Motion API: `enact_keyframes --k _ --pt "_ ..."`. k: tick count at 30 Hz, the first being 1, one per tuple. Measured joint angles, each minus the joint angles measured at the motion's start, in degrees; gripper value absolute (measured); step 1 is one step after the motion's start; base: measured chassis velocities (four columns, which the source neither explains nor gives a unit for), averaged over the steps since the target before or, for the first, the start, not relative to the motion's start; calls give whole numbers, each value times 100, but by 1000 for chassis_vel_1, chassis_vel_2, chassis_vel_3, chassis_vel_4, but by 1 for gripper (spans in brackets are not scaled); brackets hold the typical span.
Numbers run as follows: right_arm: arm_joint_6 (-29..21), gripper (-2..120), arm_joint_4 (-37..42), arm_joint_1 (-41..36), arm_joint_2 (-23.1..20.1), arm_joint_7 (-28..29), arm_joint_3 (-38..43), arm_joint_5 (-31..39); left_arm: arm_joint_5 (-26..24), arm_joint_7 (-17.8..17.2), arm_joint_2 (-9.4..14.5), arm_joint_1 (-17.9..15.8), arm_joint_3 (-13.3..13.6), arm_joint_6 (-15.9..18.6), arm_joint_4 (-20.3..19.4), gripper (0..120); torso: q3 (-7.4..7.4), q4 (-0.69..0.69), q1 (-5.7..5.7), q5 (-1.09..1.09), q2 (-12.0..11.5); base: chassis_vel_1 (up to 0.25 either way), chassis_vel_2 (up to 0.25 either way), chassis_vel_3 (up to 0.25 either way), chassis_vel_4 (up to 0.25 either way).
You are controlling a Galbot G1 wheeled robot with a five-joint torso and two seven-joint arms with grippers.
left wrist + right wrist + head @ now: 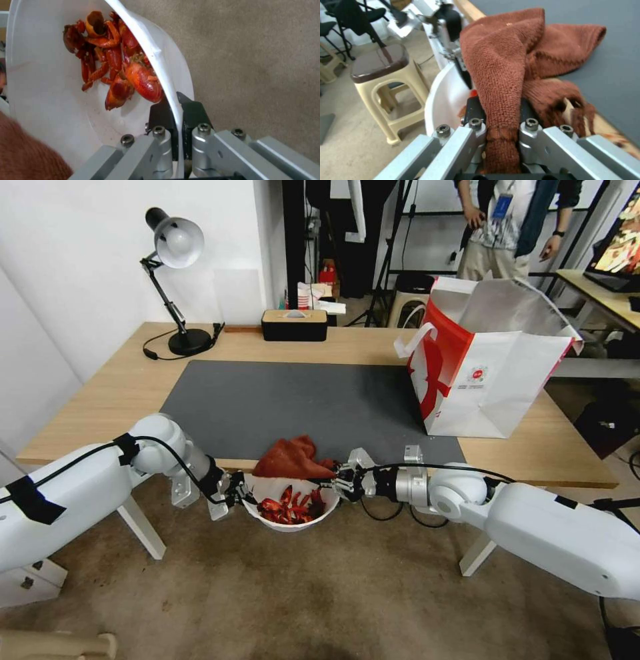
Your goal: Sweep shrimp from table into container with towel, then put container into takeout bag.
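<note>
White plastic, the container (pixel 293 521) hangs just off the table's (pixel 100 400) near edge, below the mat (pixel 280 400), at about 6 o'clock from the mat's centre in the head view. The left gripper (pixel 239 493) holds it at its 9 o'clock rim; in the left wrist view that gripper (pixel 178 110) has its black pads (pixel 163 113) pinched on the thin white wall, one inside and one outside. Shrimp (pixel 291 507) lie heaped in the bowl, a bright red-orange pile; in the left wrist view they (pixel 115 62) rest against the wall near the pinched rim.

The towel (pixel 293 460) lies bunched on the mat's near edge, at 12 o'clock from the container and drooping over its far rim. The right gripper (pixel 341 480) comes in from 3 o'clock and is clamped on the towel's near corner; in the right wrist view a fold of rust-red cloth (pixel 506 62) runs between that gripper's (pixel 500 110) closed fingers, with the container's white rim (pixel 443 100) just beyond.

The bag (pixel 487 367) stands upright and open on the table at 2 o'clock from the container, well apart from it, at the mat's right end. A lamp (pixel 175 267) stands at the far left corner of the table, at 10 o'clock, and a dark box (pixel 294 325) sits at 12 o'clock by the far edge.
</note>
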Motion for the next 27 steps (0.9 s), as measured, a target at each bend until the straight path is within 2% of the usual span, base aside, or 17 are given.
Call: enact_keyframes --k 14,21,27 --pt "54 4 299 -318 -35 4 292 -27 -9 1 90 31 6 13 -82 0 0 1 0 -1 0 0 0 0 0" --pt "72 4 449 -540 -60 12 913 82 -12 1 162 87 -9 43 -168 0 0 0 0 0 0 0 0 0 0" --pt "76 4 710 -715 -115 68 1473 412 -9 1 258 250 -143 56 -210 0 -1 1 -1 0 0 0 0 0 0"
